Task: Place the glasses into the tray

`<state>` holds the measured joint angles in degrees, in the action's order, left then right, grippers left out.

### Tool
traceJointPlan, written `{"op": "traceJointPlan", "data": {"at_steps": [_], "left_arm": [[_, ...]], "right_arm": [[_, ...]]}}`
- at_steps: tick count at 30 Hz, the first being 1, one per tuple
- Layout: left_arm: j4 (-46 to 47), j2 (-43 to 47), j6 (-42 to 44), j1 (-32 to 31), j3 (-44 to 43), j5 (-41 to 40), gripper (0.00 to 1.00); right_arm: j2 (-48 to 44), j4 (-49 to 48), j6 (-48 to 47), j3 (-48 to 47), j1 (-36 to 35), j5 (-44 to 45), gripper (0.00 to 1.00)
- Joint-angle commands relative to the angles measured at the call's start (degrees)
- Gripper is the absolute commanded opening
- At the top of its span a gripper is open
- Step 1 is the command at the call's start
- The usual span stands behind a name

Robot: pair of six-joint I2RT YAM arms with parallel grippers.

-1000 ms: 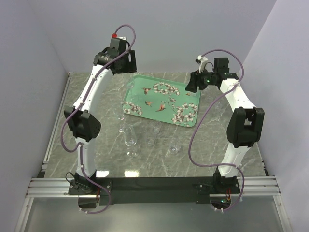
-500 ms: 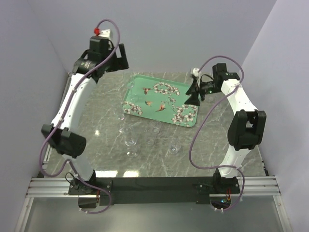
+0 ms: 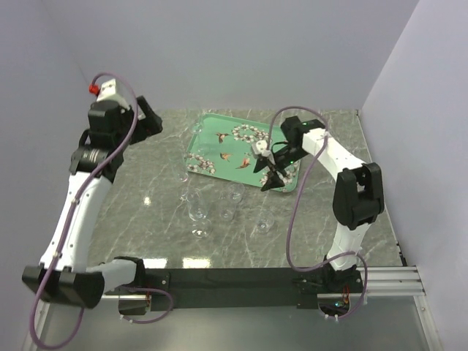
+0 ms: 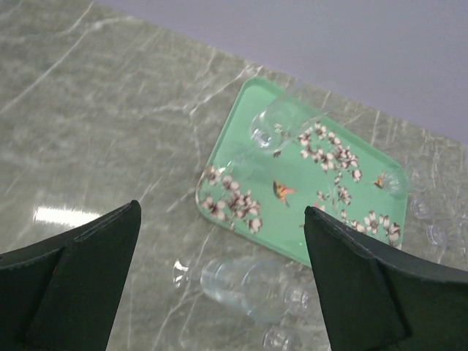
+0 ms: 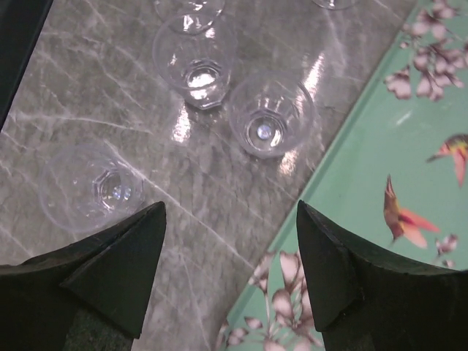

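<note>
The mint-green tray point(image 3: 241, 150) lies at the middle back of the table. A clear glass point(image 4: 281, 124) lies inside it by one corner, and a second point(image 4: 395, 179) shows at another corner. Several clear glasses stand on the table in front of the tray point(image 3: 196, 212) point(image 3: 234, 191) point(image 3: 262, 225). One glass point(image 4: 248, 281) stands upright beside the tray's edge. My right gripper point(image 3: 268, 177) is open and empty over the tray's near right edge point(image 5: 409, 183), with three glasses point(image 5: 269, 121) beyond its tips point(image 5: 230, 212). My left gripper point(image 3: 148, 121) is open, empty and high at the far left point(image 4: 221, 212).
The marble table point(image 3: 146, 183) has walls on the left, back and right. The right arm's cable point(image 3: 292, 219) loops down over the table's right side. The aluminium rail point(image 3: 219, 278) runs along the near edge.
My left arm has swung away from the tray's far left corner to the far left. My right gripper has come from the tray's far right corner down to its near edge.
</note>
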<state>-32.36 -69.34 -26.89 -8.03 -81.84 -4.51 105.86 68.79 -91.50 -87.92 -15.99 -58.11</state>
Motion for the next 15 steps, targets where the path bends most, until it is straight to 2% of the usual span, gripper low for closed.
{"op": "traceJointPlan", "data": {"at_steps": [1, 4, 8, 15], "left_arm": [[4.15, 6.14, -3.16, 1.61, 6.59, -1.28, 0.99], [3.62, 10.62, -4.39, 2.67, 12.30, -3.47, 0.99], [2.57, 15.80, -4.92, 3.46, 15.48, -6.99, 0.99], [2.39, 19.77, -6.24, 4.34, 18.56, -8.76, 0.99]], "right_arm": [[-2.94, -6.21, 3.16, 0.56, -3.86, 3.08, 0.79], [-2.07, -13.66, 12.55, 0.03, -6.32, 3.26, 0.77], [-1.63, -20.61, 23.70, 0.46, -9.41, 5.97, 0.75], [0.22, -29.67, 35.15, 2.58, -13.28, 13.35, 0.70]]}}
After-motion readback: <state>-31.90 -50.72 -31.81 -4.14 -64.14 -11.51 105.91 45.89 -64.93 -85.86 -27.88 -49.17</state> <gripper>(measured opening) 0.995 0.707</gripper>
